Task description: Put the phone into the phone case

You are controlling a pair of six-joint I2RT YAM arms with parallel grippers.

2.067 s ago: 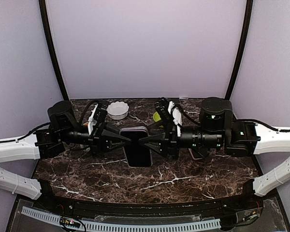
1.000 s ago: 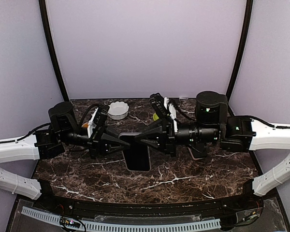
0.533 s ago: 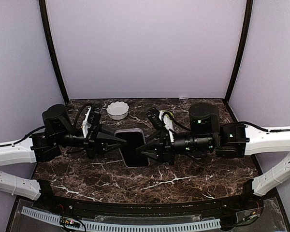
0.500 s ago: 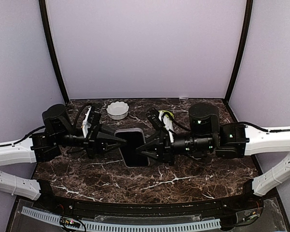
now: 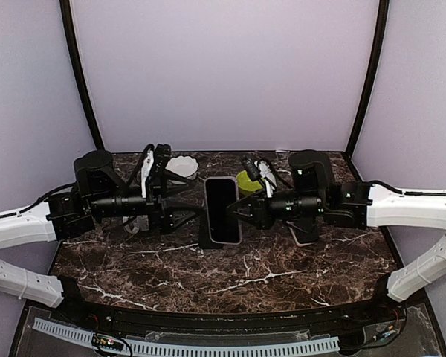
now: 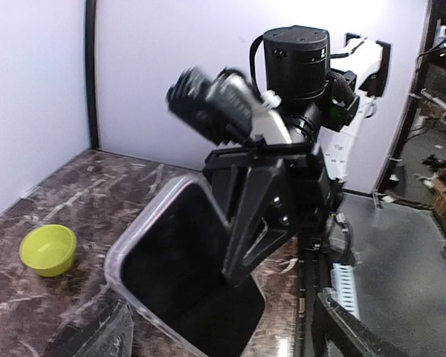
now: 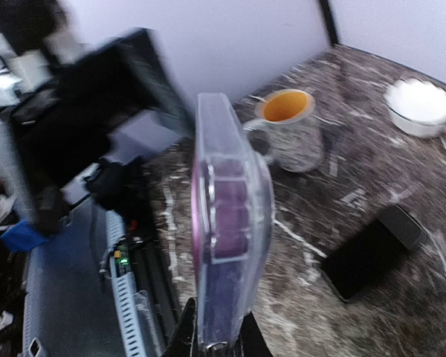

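The phone case [image 5: 222, 210], clear-rimmed with a dark face, hangs above the table between the arms. My right gripper [image 5: 238, 210] is shut on its right edge. In the right wrist view the case [image 7: 227, 223] stands edge-on, showing purple, with the gripper [image 7: 212, 338] pinching its lower end. A black phone [image 7: 368, 249] lies flat on the marble, showing under the case's lower left corner [image 5: 208, 239]. My left gripper [image 5: 195, 212] is open just left of the case, its fingers [image 6: 89, 335] wide apart and touching nothing. Whether anything sits inside the case [image 6: 171, 260] I cannot tell.
A green bowl [image 5: 247, 181] sits behind the case and a white bowl [image 5: 182, 165] at the back. A cup with an orange lining [image 7: 290, 126] stands near the left arm. A dark flat object [image 5: 303, 235] lies under the right arm.
The case has passed from the left gripper to the right, pinched by the right gripper at its edge. The left gripper has opened and let go. The black phone stays on the marble.
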